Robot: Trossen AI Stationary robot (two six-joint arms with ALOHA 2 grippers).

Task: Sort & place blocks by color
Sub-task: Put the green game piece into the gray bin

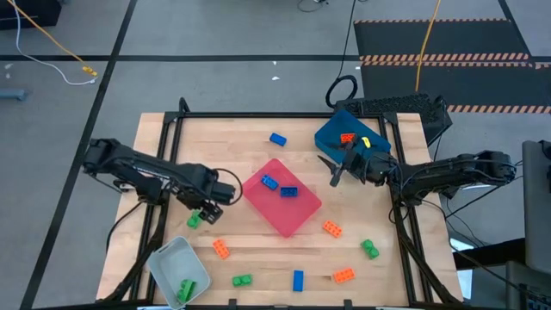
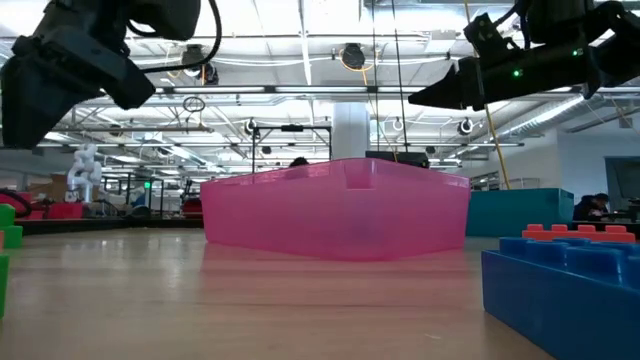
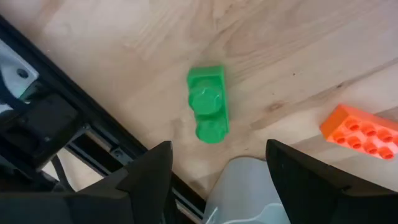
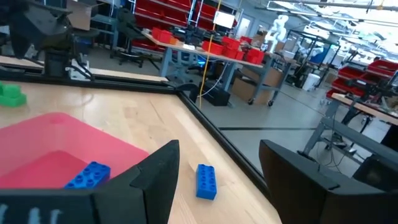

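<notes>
So, tray check from up top. The pink tray (image 1: pixel 281 209) sits dead centre of the desk (image 1: pixel 250 138) and has two blue blocks (image 1: pixel 269 182) in it, side by side toward its 12 o'clock end. The dark blue tray (image 1: pixel 331 135) is up at 1 o'clock and holds an orange block (image 1: pixel 348 138) plus something yellow (image 1: pixel 365 143) I can't make out. The pale grey tray (image 1: pixel 172 259) at 7 o'clock has one green block (image 1: pixel 185 289) in it.

Everything else is loose on the wood: a blue block (image 1: pixel 277 139) at 12, orange ones (image 1: pixel 331 228) and a green one (image 1: pixel 369 249) down around 4 to 5, another blue (image 1: pixel 298 280) at 6.

My left end effector (image 3: pixel 217 171) hangs with its fingers spread and nothing in them, right over a green block (image 3: pixel 208 104) lying at 8 o'clock, just beside the grey tray. My right end effector (image 1: pixel 337 170) is up off the desk between the pink and dark blue trays, also parted and holding nothing.
</notes>
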